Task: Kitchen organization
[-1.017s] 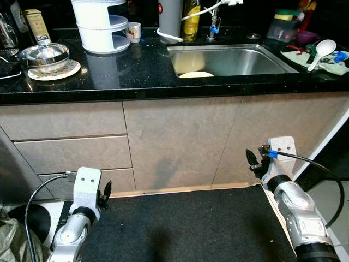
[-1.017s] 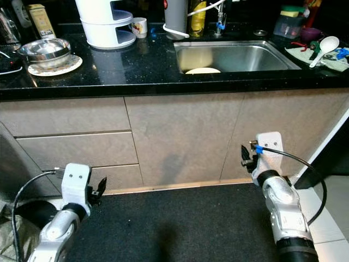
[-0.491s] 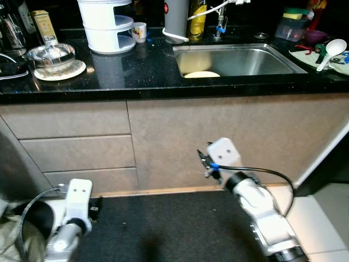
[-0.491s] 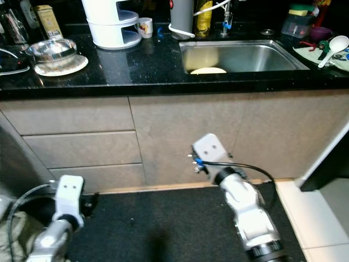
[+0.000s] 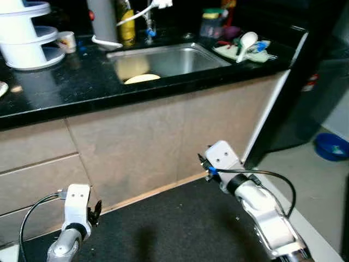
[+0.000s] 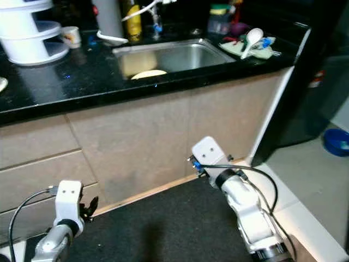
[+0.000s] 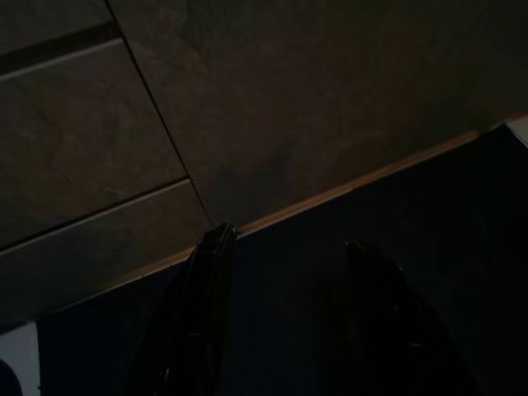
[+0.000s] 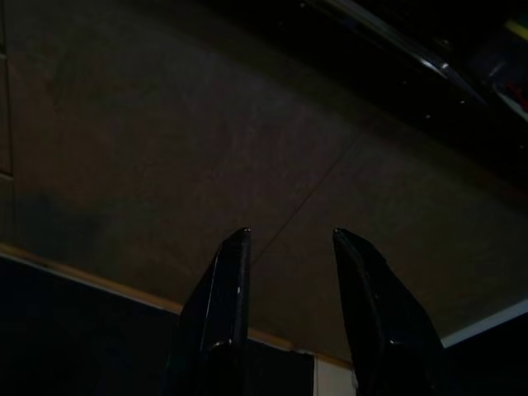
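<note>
Right claw (image 8: 289,297) hangs low before the cabinet front (image 5: 142,142), fingers parted, holding nothing; left claw (image 7: 289,313) likewise parted, empty, idle. We note the white spoon (image 5: 246,41) well above on the bench (image 5: 65,93). Risk: a rising claw could strike the bench edge.

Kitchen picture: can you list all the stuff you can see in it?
Counter: one, black, above the beige cabinets.
Sink: one, steel, set in the counter.
Plate: one, pale, inside the sink.
Tiered rack: one, white, counter's left end.
Cup: one, white, beside the rack.
Bottle: one, yellow, behind the sink.
Spoon: one, white, right of the sink.
Bowl: one, blue, on the floor at right.
Mat: one, dark, on the floor.
Left hand: open, low by the drawers.
Right hand: open, facing the cabinet.
</note>
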You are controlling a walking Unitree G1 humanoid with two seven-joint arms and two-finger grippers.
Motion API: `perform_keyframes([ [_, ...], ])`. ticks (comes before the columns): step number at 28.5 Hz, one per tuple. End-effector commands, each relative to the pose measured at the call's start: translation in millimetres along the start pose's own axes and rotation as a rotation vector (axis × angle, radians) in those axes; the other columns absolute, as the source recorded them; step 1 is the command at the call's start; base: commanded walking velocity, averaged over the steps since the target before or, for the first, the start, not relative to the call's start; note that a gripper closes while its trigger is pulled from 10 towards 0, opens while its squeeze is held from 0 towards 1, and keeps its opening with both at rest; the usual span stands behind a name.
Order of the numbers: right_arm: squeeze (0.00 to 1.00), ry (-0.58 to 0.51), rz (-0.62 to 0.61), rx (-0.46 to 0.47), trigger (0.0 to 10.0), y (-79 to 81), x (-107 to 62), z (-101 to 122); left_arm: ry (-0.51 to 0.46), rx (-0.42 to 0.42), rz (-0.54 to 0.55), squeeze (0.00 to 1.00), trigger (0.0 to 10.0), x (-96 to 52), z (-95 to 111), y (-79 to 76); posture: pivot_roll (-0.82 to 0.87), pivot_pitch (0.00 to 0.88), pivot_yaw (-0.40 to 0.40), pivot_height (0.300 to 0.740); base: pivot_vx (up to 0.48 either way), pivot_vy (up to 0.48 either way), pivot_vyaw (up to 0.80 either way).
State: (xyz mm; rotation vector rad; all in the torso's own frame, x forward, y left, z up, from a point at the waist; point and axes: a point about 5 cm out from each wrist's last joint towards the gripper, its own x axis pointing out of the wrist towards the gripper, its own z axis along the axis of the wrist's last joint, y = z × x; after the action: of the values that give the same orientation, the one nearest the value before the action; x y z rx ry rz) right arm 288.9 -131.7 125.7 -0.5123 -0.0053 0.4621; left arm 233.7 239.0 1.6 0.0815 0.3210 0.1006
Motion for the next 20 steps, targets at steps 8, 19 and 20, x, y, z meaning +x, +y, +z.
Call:
perform_keyframes([
  [8, 0.0, -0.005, 0.021, -0.209, 10.0, 5.1, -1.1, 4, -0.004, 0.001, 0.002, 0.0, 10.0, 0.4, -3, -0.3, -0.01, 0.0, 0.001, 0.74, 0.0, 0.0, -0.63],
  [19, 0.0, -0.078, 0.133, -0.368, 10.0, 34.7, -3.9, 11, -0.005, 0.008, -0.004, 0.0, 10.0, 2.3, -3, 0.0, -0.01, 0.0, 0.007, 0.74, 0.0, 0.0, 0.0],
  [20, 0.0, -0.054, 0.152, -0.387, 10.0, 39.6, -3.9, 6, -0.005, 0.008, -0.004, 0.0, 10.0, 2.6, -4, -0.1, -0.01, 0.0, 0.01, 0.74, 0.0, 0.0, 0.0],
])
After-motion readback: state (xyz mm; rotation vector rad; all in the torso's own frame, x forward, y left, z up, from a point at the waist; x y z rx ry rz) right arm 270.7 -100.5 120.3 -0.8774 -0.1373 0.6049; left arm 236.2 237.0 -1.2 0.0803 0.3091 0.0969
